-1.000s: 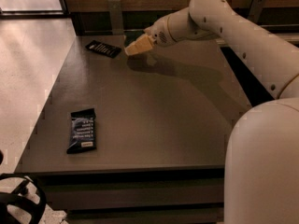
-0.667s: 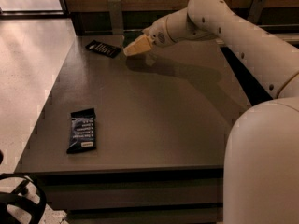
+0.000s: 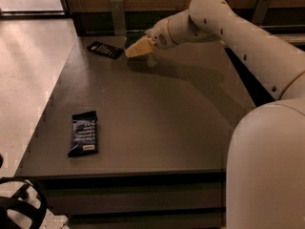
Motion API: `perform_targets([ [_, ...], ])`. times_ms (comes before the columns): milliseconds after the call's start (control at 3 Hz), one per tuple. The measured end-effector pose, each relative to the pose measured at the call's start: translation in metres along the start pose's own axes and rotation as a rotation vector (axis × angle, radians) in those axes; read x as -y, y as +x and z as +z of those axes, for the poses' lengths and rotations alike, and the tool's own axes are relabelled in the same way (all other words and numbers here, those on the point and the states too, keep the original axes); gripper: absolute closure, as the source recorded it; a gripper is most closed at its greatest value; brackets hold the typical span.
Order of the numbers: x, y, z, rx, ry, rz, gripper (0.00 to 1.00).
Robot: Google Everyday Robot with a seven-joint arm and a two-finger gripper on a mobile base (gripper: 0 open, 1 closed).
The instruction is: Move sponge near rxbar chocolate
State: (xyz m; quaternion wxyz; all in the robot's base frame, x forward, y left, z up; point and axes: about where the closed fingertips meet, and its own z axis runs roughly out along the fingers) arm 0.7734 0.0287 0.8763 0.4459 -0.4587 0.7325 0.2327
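Observation:
The sponge (image 3: 138,47) shows its pale yellow foam side and hangs tilted just above the far part of the dark table (image 3: 157,113). My gripper (image 3: 151,41) is opening to let go of the sponge at its right end, at the tip of the white arm reaching in from the right. The rxbar chocolate (image 3: 105,50), a slim flat black wrapper with small white lettering, lies on the table just left of the sponge, a small gap apart. The sponge's green top is hidden.
A dark wrapper with bluish-white print (image 3: 84,133) lies near the table's front left. The table's left edge borders a pale floor (image 3: 24,80). A wooden wall with metal brackets (image 3: 118,13) runs behind the table. The robot's white body (image 3: 267,171) fills the lower right.

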Motion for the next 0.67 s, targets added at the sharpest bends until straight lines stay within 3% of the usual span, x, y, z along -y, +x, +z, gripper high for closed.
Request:
perform_targets([
  [333,-0.0015,0.0003,0.0028,-0.001,-0.005,0.000,0.00],
  [667,-0.0015,0.0003,0.0028,-0.001,-0.005,0.000,0.00],
])
